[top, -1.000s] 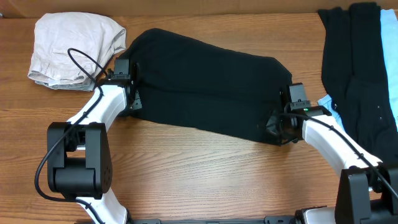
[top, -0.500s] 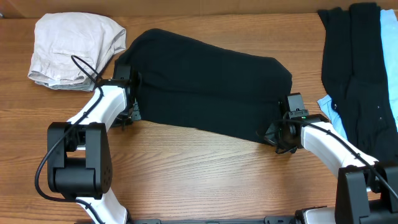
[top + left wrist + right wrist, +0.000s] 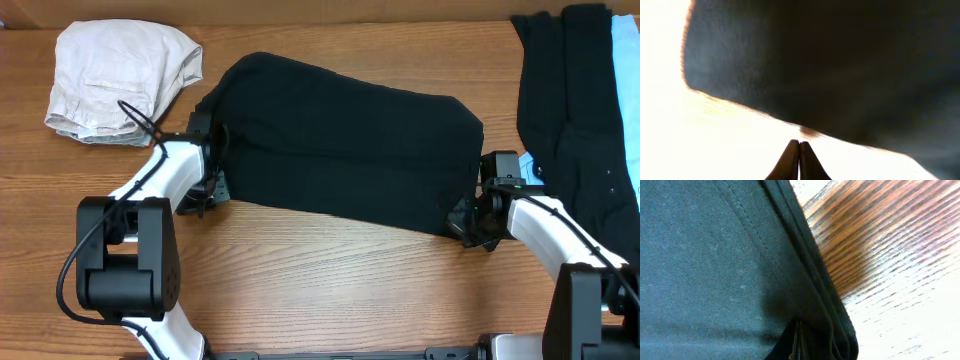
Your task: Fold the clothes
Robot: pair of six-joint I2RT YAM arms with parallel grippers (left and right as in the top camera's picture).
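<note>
A black garment (image 3: pixel 340 140) lies folded across the middle of the wooden table. My left gripper (image 3: pixel 207 190) sits at its lower left corner. In the left wrist view that gripper (image 3: pixel 799 143) is shut with nothing between its fingers, and the black cloth (image 3: pixel 830 65) lies just beyond the tips. My right gripper (image 3: pixel 462 222) is at the garment's lower right corner. In the right wrist view it (image 3: pixel 797 332) is shut on the hemmed edge of the black fabric (image 3: pixel 715 255).
A crumpled white bundle (image 3: pixel 120 75) lies at the back left. More black clothes (image 3: pixel 570 120) and a light-blue piece (image 3: pixel 625 80) are piled along the right edge, close to my right arm. Bare wood (image 3: pixel 340 280) runs along the front.
My right gripper has moved to the right, drawing the garment's right edge out with it. My left gripper slid toward the front along the cloth's left edge.
</note>
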